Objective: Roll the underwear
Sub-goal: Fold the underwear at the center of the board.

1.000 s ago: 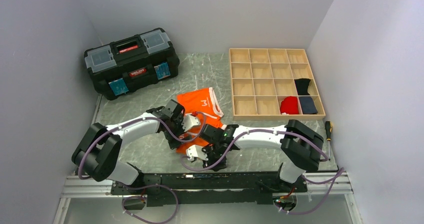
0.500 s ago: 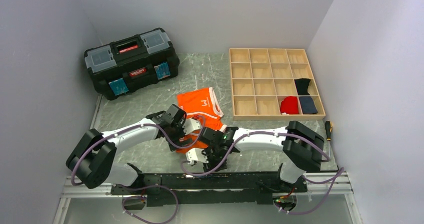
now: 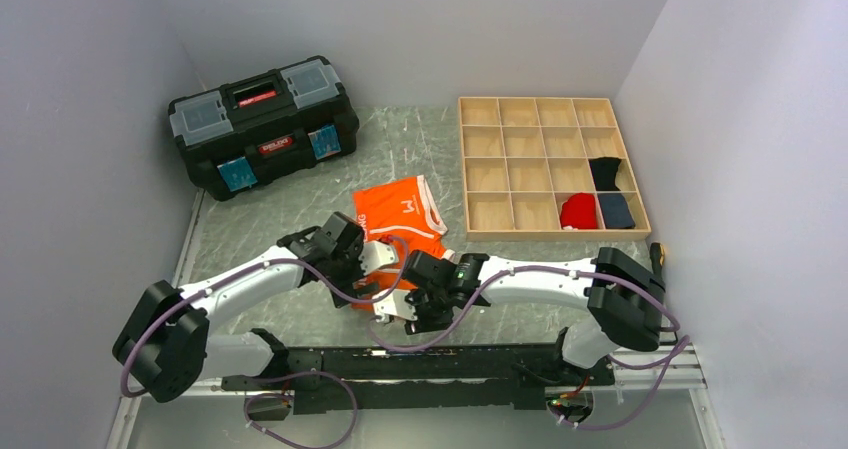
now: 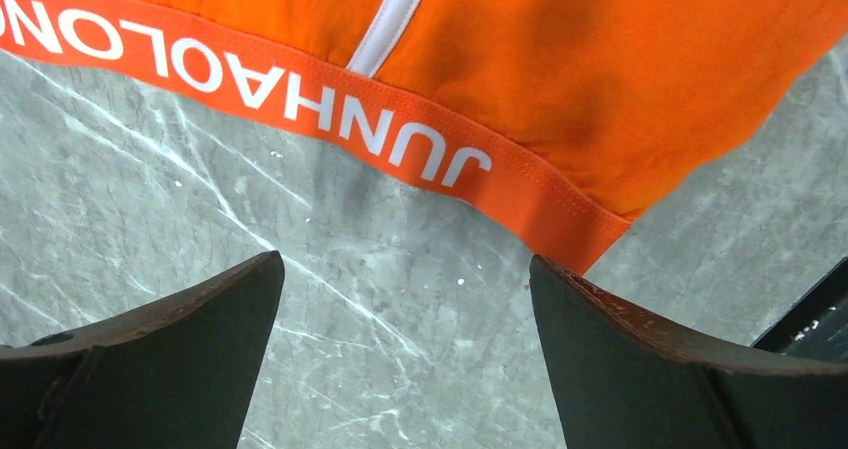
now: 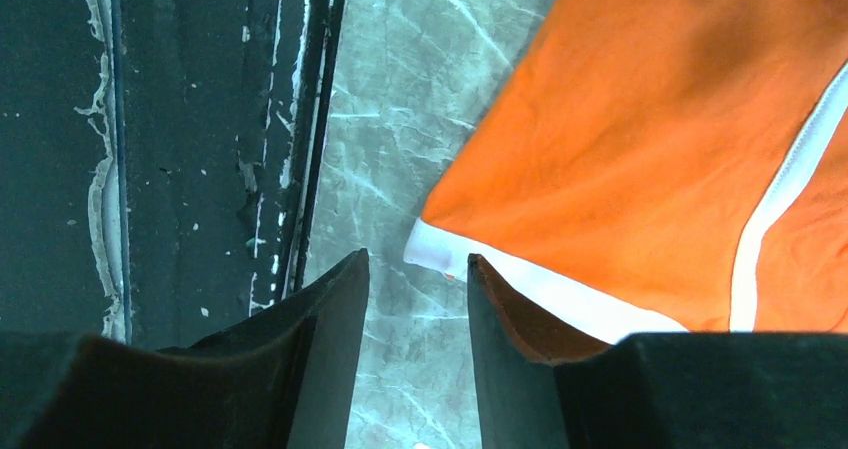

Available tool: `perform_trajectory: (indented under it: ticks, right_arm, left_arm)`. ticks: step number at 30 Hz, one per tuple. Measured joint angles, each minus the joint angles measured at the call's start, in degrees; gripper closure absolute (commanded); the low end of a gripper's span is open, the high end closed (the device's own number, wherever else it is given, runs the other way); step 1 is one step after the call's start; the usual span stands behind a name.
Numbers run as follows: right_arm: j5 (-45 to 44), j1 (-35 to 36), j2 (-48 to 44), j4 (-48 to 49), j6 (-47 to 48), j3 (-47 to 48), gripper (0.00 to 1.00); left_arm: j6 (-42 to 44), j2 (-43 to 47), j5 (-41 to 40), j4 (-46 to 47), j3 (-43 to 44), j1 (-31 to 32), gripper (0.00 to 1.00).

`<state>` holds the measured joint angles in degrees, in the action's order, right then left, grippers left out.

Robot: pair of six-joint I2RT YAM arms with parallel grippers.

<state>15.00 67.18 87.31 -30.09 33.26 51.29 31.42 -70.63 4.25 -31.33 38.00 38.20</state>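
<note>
One piece of bright orange fabric underwear [image 3: 400, 209] with white trim is showing; one black plastic toolbox [image 3: 262, 124] with grey lid panels is showing; one pale wooden tray [image 3: 463, 169] is offering sixteen square cells, four rows of four; three small cloth bundles are showing, one red bundle [image 3: 578, 211], one black bundle [image 3: 605, 173], one navy bundle [image 3: 617, 211]; one screwdriver [image 3: 657, 259] with a yellow and black handle is showing; two white and black robot arms are showing, the left arm [image 3: 250, 274] and the right arm [image 3: 540, 272].

A high fixed camera looks down across the whole worktop [image 3: 400, 139]. Both wrist cameras peer steeply down, close over the orange underwear [image 3: 400, 209], which all three views share.
</note>
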Motion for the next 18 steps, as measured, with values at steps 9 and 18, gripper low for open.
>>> perform_trajectory:
  ticks: [9, 18]
  right_arm:
    - [0.1, -0.1, 0.3, 2.0, -0.5, -0.2, 0.61]
    - [0.5, -0.1, 2.7, 2.1, -0.9, -0.2, 0.60]
  left_arm:
    - [1.2, 0.1, 5.2, -1.7, 0.5, -9.2, 0.01]
    - [1.5, 0.0, 8.1, -2.7, 3.4, -16.9, 0.01]
